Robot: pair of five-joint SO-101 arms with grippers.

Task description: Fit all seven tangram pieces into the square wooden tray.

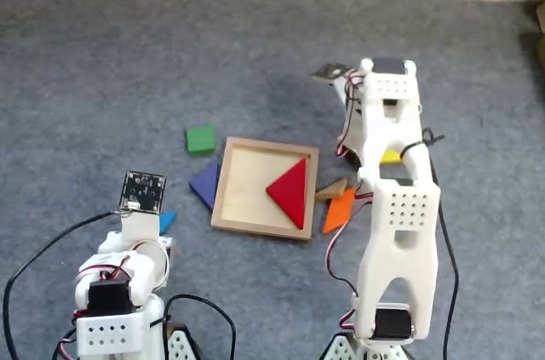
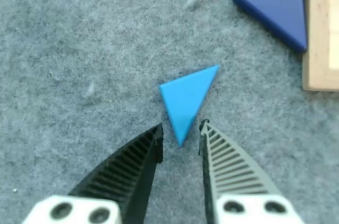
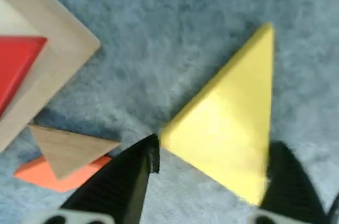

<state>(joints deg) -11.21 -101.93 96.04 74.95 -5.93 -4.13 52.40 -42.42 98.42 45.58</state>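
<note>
Square wooden tray (image 1: 223,198): on grey carpet (image 1: 102,79), red wooden triangle (image 1: 291,190) inside. Left claw (image 2: 180,131): narrowly parted, tips flanking one corner of light blue triangle (image 2: 186,99). Right claw (image 3: 214,155): spread wide astride yellow triangle (image 3: 228,123).

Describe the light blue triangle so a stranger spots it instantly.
Find the square wooden tray on the grey carpet; off its left edge lies a dark blue piece. Pointing into the open jaws of the left gripper sits the light blue triangle, smaller and paler than that dark blue neighbour.
</note>
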